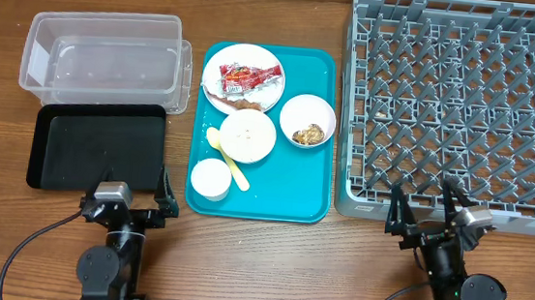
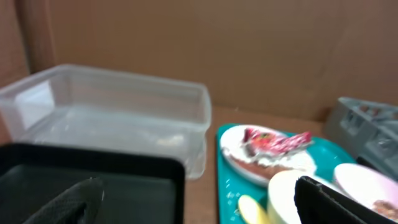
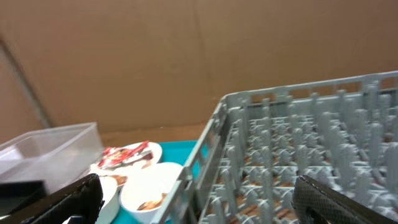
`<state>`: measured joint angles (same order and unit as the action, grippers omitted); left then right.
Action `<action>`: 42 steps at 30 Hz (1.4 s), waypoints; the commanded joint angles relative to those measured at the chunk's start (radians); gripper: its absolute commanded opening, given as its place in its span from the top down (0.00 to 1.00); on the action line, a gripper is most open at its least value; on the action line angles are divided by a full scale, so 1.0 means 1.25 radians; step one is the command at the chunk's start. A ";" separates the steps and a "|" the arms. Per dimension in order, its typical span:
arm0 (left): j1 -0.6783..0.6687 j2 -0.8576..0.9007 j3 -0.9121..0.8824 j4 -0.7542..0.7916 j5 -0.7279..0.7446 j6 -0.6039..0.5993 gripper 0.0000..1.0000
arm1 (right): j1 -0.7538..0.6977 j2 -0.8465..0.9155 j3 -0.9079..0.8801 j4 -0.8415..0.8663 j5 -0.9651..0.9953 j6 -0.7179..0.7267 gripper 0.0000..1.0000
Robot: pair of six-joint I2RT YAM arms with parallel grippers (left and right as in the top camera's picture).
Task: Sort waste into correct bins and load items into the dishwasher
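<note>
At six o'clock, the left tool (image 1: 133,187) and right tool (image 1: 425,205) are sitting with fingers apart, gripping nothing. Farther off, the red printed wrapper (image 1: 252,76) is lying on the round pale pink plate (image 1: 251,55), at twelve o'clock on the teal rectangular serving tray (image 1: 294,181).

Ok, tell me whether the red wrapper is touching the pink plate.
Touching. The overhead view shows the red wrapper lying on the pink plate, inside its rim; the left wrist view shows it resting there too.
</note>
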<state>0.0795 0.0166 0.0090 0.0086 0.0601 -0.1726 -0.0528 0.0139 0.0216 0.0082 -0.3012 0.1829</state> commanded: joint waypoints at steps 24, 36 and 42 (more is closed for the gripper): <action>-0.076 1.032 1.255 -0.508 0.214 0.129 0.00 | -0.006 0.665 0.984 -0.628 -0.054 -0.046 0.00; -0.274 1.597 1.616 -0.786 -0.107 0.163 0.00 | -0.006 0.844 1.057 -0.818 -0.054 -0.045 0.00; -0.273 1.761 1.616 -0.769 0.037 0.355 0.00 | -0.006 0.891 1.057 -0.855 -0.054 -0.045 0.00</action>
<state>-0.2661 2.1479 2.0075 -0.9699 0.0021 0.0811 -0.0528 1.1076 1.3148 -1.0527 -0.3660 0.1303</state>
